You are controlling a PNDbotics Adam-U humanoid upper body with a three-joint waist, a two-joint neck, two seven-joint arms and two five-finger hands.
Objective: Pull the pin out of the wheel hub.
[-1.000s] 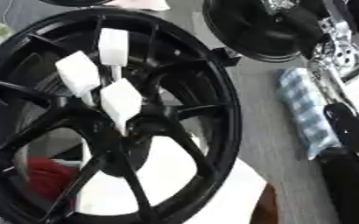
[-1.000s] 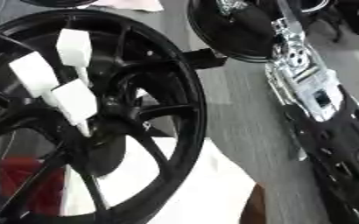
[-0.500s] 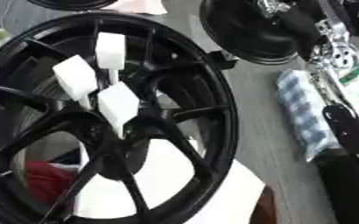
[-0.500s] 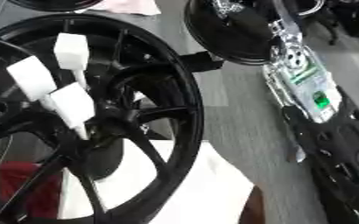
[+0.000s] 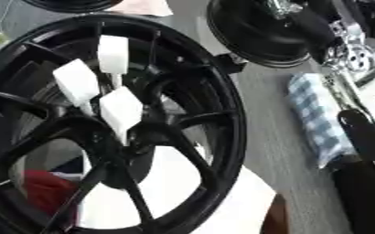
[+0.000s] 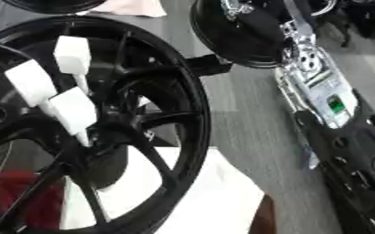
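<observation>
A big black spoked wheel hub lies on the grey table and fills the left of both views. Three white pins with blocky heads stand in it near the centre: one at the top, one on the left and one lower. My right arm, silver with a small green light, comes up the right side. Its black hand is at the upper right, well away from the pins; its fingers do not show. My left hand is out of sight.
A second dark round part sits at the top, just beyond the hub's rim. A blue checked cloth lies between hub and arm. White sheet lies under the hub, and something red shows through the spokes.
The right arm has shifted slightly along the right edge, and its green light has come on. The three pins stand in the hub as before.
</observation>
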